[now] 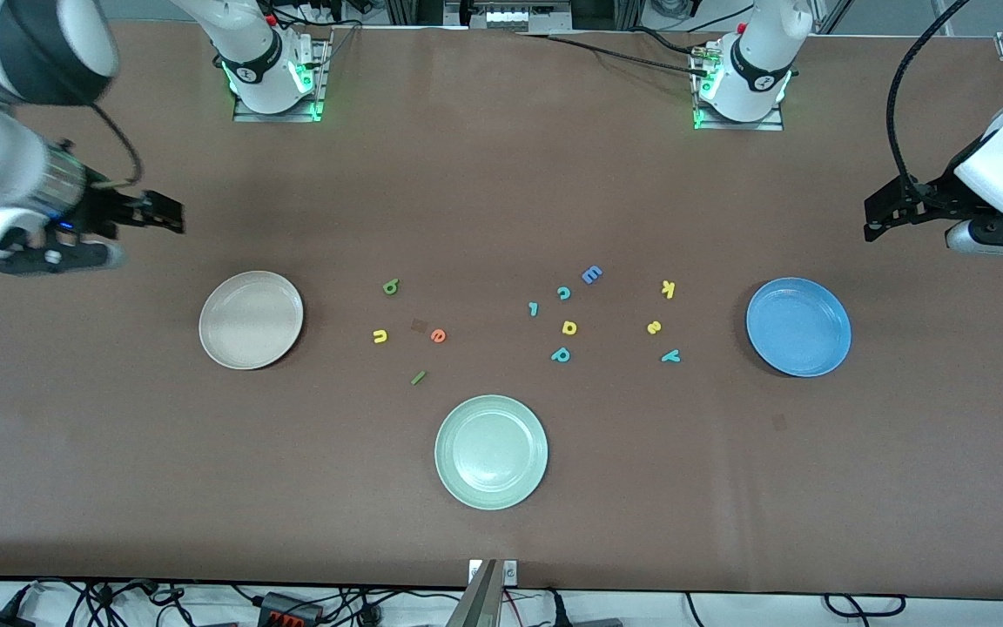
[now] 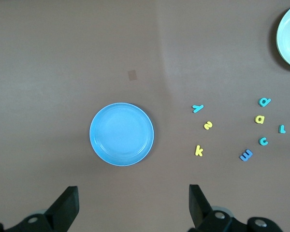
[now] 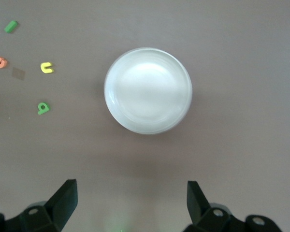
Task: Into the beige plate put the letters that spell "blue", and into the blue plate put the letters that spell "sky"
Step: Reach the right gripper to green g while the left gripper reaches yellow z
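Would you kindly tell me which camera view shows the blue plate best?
The left wrist view: the blue plate sits near its centre, whole and large. The front view shows it whole too, but smaller, toward the left arm's end. The right wrist view lacks it.

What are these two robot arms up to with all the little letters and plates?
They are about to sort foam letters into plates, and nothing has been picked up yet. The letters for "blue" lie on the table beside the empty beige plate; those for "sky" lie beside the empty blue plate. The right gripper hangs open above the table by the beige plate, the left gripper open by the blue one.
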Robot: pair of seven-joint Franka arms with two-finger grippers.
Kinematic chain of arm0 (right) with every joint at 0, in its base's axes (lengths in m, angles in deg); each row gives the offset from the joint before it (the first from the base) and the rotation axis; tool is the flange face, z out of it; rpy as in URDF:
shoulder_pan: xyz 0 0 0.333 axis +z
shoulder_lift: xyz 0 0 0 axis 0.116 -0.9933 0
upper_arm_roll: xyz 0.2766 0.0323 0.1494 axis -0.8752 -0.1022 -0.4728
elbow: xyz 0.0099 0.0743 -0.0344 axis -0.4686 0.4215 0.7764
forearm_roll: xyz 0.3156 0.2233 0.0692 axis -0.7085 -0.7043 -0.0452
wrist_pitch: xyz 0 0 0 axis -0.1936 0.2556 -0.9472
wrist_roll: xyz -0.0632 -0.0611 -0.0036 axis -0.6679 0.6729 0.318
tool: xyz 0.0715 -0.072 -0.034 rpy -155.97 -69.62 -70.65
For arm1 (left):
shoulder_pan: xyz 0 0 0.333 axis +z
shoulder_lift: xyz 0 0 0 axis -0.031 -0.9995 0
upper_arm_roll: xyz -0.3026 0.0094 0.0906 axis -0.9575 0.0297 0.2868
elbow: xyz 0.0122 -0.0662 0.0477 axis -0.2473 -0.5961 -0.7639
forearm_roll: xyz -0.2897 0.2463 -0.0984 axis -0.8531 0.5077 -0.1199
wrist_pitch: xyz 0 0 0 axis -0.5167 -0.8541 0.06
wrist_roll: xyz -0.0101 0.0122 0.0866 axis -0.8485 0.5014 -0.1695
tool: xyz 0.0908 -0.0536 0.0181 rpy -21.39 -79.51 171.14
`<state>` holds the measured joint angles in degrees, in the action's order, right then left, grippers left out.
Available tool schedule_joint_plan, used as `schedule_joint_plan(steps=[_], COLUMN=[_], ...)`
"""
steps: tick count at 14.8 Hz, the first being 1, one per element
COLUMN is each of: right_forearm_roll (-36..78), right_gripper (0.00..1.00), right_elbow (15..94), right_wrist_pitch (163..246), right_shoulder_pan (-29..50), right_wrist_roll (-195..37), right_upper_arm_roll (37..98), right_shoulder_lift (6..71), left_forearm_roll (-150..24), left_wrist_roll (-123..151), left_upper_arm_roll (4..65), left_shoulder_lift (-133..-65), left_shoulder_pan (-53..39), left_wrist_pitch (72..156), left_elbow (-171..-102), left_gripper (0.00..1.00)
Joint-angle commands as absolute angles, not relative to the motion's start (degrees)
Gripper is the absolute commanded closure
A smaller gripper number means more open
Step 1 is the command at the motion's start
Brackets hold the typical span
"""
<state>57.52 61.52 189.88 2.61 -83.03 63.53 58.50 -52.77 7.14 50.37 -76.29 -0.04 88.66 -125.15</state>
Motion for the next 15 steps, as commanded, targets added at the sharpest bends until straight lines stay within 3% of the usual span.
schedule_joint_plan(steps=[1, 3, 9, 15], right_forearm_roll=[57.0, 57.0, 50.2, 49.7], right_gripper=[0.0, 0.0, 0.0, 0.0], right_elbow=[68.8, 69.0, 69.1, 69.0], right_wrist_pitch=[197.7, 199.7, 207.1, 219.2], right_shoulder_pan=[7.8, 12.2, 15.0, 20.3], right_wrist_roll=[-89.9, -95.9, -98.8, -102.2], right_upper_arm_roll=[63.8, 63.8, 63.7, 63.7], right_shoulder_lift=[58.8, 56.0, 48.6, 38.9], left_forearm_roll=[-53.4, -53.5, -54.1, -54.0], left_wrist_roll=[7.6, 7.7, 7.2, 7.7], left_upper_arm_roll=[50.2, 50.2, 50.2, 50.1], left_shoulder_lift=[-77.2, -77.2, -78.2, -90.1], left_shoulder_pan=[0.0, 0.0, -0.8, -8.4], left_wrist_pitch=[87.2, 87.1, 83.4, 80.9], left_elbow=[-123.1, -123.1, -123.2, -123.3], left_gripper=[0.0, 0.0, 0.0, 0.0])
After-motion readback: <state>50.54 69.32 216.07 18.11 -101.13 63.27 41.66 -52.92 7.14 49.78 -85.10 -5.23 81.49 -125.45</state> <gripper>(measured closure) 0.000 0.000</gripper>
